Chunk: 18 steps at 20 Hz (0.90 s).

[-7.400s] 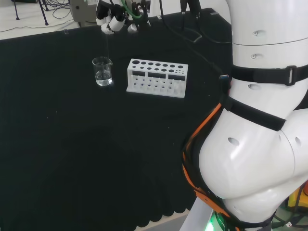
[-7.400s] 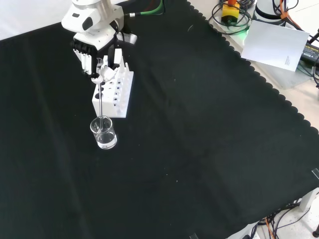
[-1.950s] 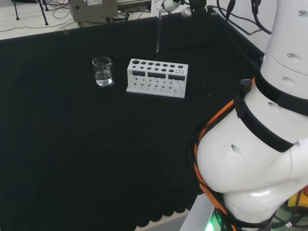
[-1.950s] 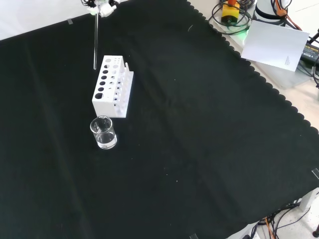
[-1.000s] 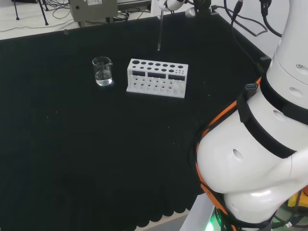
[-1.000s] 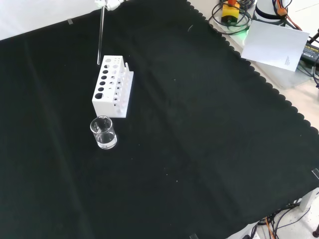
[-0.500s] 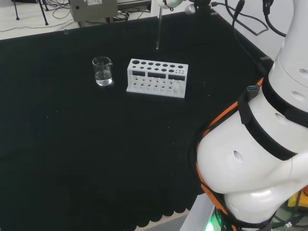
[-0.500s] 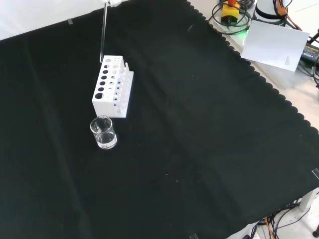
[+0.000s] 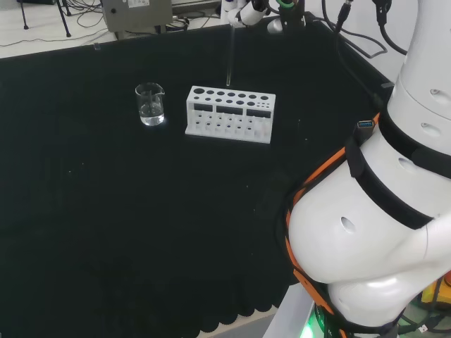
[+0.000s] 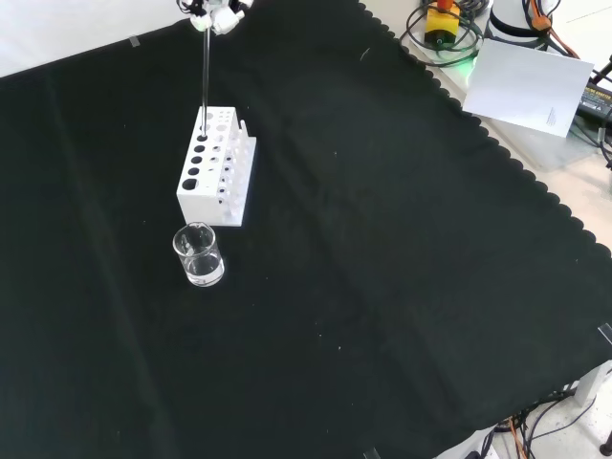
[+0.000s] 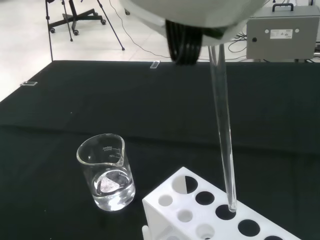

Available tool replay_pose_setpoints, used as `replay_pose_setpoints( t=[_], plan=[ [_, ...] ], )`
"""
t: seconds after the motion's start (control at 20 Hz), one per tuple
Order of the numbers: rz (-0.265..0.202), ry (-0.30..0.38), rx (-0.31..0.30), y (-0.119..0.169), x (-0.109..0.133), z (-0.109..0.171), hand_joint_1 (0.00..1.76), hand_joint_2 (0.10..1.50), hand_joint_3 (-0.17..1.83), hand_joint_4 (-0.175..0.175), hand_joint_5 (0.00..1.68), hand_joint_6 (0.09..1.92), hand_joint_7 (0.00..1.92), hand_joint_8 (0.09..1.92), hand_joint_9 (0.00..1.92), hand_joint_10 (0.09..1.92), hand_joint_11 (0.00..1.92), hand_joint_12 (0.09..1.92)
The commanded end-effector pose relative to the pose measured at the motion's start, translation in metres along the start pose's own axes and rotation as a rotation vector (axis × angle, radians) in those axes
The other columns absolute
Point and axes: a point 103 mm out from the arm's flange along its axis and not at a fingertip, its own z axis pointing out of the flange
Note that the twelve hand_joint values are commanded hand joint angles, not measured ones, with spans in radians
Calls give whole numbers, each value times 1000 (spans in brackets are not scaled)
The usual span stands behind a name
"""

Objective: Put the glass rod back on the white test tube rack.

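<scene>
The thin clear glass rod (image 10: 205, 81) is pinched upright by the hand (image 10: 215, 13), so its tip is lined up over a hole in the white test tube rack (image 10: 218, 168).

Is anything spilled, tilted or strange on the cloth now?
Nothing stands out. The beaker stands upright with clear liquid inside, the white rack sits flat, and the glass rod, held by the robot hand, hangs over a rack hole.

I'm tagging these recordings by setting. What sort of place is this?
Most likely a robotics lab staged as a chemistry bench: a glass rod held by the hand over a white test tube rack, a glass beaker with some clear liquid, all on a black cloth, with cables and equipment around.
</scene>
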Motion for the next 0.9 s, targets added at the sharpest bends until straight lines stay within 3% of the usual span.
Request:
replay_pose_setpoints(
  t=[0.05,0.9],
  plan=[
    [-3,13,7,1,-3,2,1313,668,730,-175,1183,576,1207,1111,1722,870,1708,882],
    [9,37,19,6,-20,15,1314,665,735,-175,1183,579,1208,1111,1722,872,1708,885]
  ],
)
